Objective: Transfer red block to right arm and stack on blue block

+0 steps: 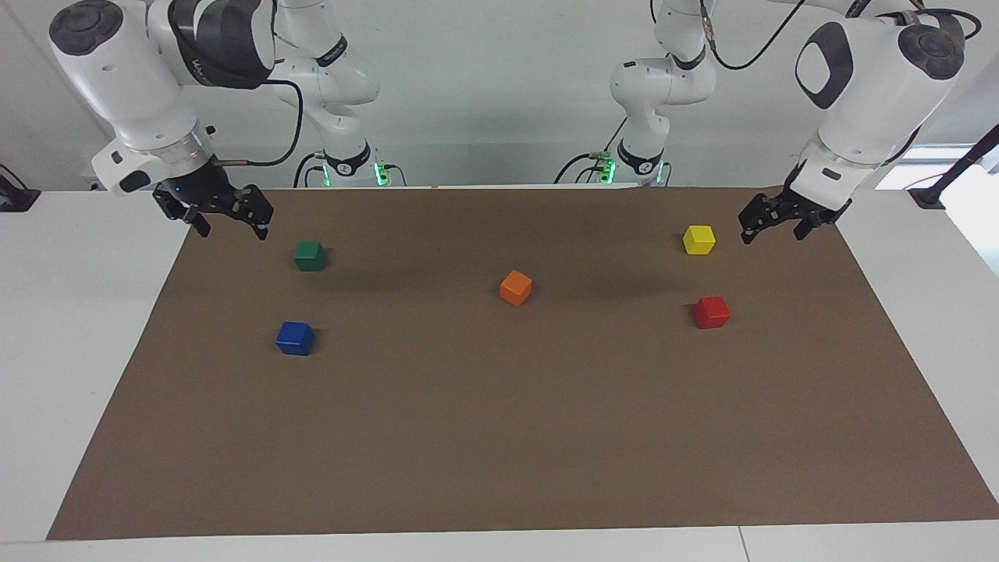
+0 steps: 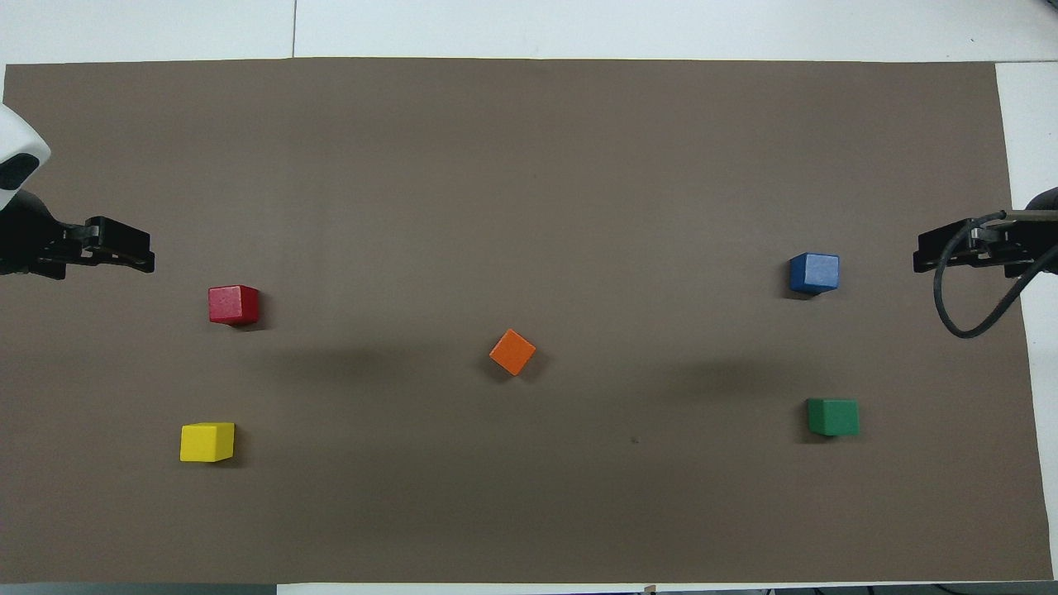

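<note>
— Both of my grippers are empty now. From left to right as I look forward: my left gripper [image 1: 773, 232] hangs over the edge of the brown mat [image 1: 499, 437] at my left arm's end of the table, its fingers spread wide and holding nothing.

— Where is the red block?

— It [image 1: 712, 311] lies on the mat at that same end, not touched by me. The yellow block [image 1: 698, 239] is nearer to me than the red one, and it sits just beside my left gripper in the facing view, but apart from it.

— And in the middle?

— An orange block [image 1: 515, 287] lies there, turned a little compared with the others.

— And at the other end?

— The blue block [image 1: 295, 338] sits on the mat toward my right arm's end, well apart from the red block. The green block [image 1: 310, 255] is nearer to me than the blue one. My right gripper [image 1: 232, 225] waits over the mat's edge at that end, out past the blue block but not touching it. Its fingers also stand wide and hold nothing.
</note>
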